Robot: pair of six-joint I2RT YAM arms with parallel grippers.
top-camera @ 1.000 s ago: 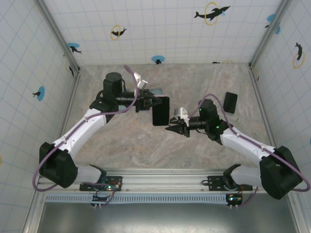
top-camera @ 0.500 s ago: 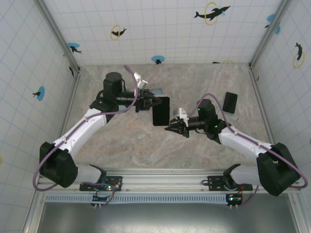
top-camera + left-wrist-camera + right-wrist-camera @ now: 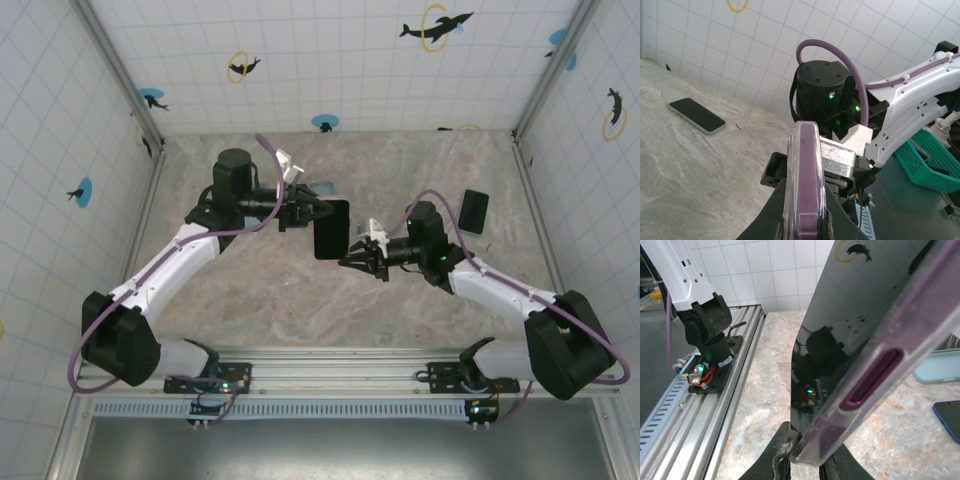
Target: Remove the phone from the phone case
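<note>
Phone case (image 3: 331, 228), translucent purple, with the dark-screened phone (image 3: 840, 340) seated inside it, held above the middle of the tabletop (image 3: 300, 290), apparently clear of the surface. In the top external view its long axis runs from the far side toward the arm bases, the screen turned partly upward. The left wrist view shows the same case edge-on (image 3: 805, 180). The left gripper (image 3: 318, 212) lies to the case's far-left and is clamped across its thickness, the 2 black fingers (image 3: 777, 215) pressed against both faces at the edge. The right gripper (image 3: 352, 260) lies at the opposite, near-right corner. In the right wrist view that corner drops between its 2 fingers (image 3: 782, 452), which stand only narrowly apart around it; whether the pads press on the case cannot be told. The 2 grips thus sit at diagonally opposite ends of the long axis, and the right arm is the nearer to the free corner where, by judgement, the case rim would be peeled from the phone while the left arm braces it. Outward: a 2nd handset (image 3: 474, 211) lies flat on the tabletop well to the right, seen also from the left wrist (image 3: 696, 115), and a teal basket (image 3: 932, 162) stands beyond the right arm.
</note>
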